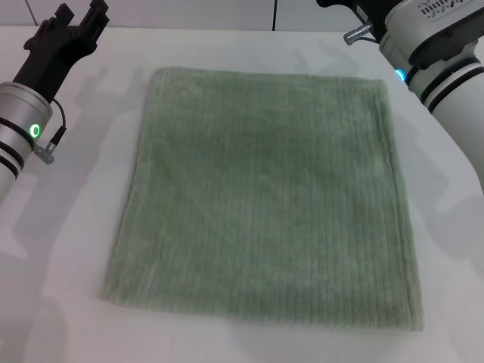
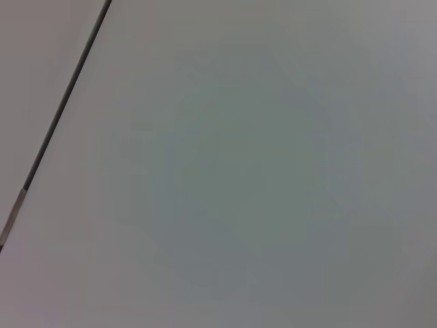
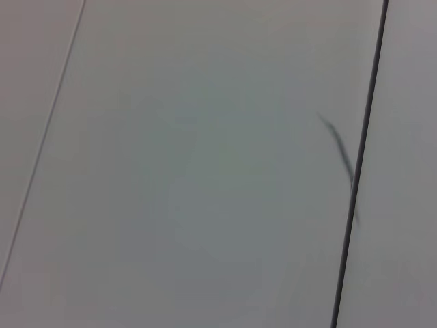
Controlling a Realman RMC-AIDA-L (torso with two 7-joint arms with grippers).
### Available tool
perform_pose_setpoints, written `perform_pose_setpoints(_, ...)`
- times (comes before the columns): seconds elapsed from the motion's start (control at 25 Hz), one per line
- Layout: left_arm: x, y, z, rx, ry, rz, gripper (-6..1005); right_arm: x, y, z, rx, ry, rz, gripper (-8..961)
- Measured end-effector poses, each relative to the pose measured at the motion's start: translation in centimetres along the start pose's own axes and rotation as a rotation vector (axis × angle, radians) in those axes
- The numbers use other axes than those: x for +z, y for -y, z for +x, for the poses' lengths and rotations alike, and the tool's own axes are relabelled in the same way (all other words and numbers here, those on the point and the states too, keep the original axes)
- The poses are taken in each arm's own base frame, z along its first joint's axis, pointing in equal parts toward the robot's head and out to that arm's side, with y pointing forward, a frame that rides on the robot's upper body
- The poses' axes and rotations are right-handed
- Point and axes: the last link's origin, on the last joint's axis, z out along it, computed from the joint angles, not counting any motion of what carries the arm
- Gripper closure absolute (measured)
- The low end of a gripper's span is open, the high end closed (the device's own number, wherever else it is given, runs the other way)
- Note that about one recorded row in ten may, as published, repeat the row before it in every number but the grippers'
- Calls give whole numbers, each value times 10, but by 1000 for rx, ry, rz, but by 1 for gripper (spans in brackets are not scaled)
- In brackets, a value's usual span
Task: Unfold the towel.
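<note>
The towel (image 1: 265, 197) is a large pale sage-green ribbed cloth. It lies spread flat as a rough square on the white table (image 1: 68, 227) in the head view. My left gripper (image 1: 80, 15) is raised at the far left, off the towel's far left corner, open and empty. My right gripper (image 1: 355, 9) is raised at the far right, beyond the towel's far right corner, and is mostly cut off by the top edge of the view. Both wrist views show only a plain pale surface with dark seam lines (image 2: 65, 102) (image 3: 358, 164), and no towel.
The white table shows on all sides of the towel, widest on the left. A pale wall with dark seams (image 1: 274, 15) rises behind the table. My right forearm (image 1: 454, 83) hangs over the table's far right.
</note>
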Motion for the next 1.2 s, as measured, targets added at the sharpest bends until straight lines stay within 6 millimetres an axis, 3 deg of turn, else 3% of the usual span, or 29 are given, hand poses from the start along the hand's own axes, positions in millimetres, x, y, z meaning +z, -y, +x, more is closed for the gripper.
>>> perform_pose_setpoints(0.48, 3, 1, 1, -1, 1, 13, 164, 0, 2, -1, 3, 6, 8, 468)
perform_pose_setpoints(1.2, 4, 1, 1, -1, 2, 14, 164, -2, 8, 3, 32, -17, 39, 433)
